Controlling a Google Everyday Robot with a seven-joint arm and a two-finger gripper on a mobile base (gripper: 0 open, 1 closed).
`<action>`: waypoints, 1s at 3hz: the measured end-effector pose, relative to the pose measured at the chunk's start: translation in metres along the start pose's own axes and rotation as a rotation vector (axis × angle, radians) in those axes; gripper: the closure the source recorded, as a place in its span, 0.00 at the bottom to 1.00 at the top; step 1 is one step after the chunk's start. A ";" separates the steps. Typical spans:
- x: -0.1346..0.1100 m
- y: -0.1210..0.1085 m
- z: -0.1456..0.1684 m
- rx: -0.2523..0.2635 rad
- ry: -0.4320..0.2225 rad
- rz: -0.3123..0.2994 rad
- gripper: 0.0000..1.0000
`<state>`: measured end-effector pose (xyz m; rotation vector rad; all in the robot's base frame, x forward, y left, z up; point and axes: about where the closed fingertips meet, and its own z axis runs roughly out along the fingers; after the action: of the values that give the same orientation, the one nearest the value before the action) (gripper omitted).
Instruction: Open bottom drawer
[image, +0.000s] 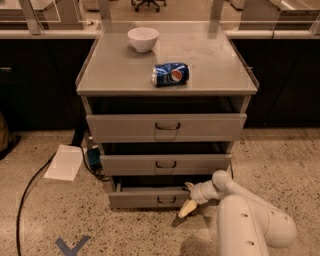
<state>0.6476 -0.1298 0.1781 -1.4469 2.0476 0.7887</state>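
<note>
You see the grey metal bottom drawer (149, 198), lowest in the three-drawer cabinet (165, 127), standing partly out. Your gripper (188, 199) sits at its right front corner; it is open. A crushed blue can reading "Pepsi" (170, 74) lies on the bench (212, 60).

White bowl (143, 38) and blue can (170, 74) rest apart on the cabinet top (220, 60).

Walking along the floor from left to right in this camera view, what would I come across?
Black cable → white sheet of paper → bottom drawer, pulled partly out → the gripper, at the right end of that drawer's front → the robot's white arm.
</note>
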 end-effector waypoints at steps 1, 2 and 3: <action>0.009 0.016 0.000 -0.047 0.015 0.035 0.00; 0.005 0.017 -0.004 -0.047 0.015 0.035 0.00; 0.010 0.035 -0.009 -0.068 0.005 0.067 0.00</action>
<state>0.6112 -0.1331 0.1832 -1.4242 2.1010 0.8905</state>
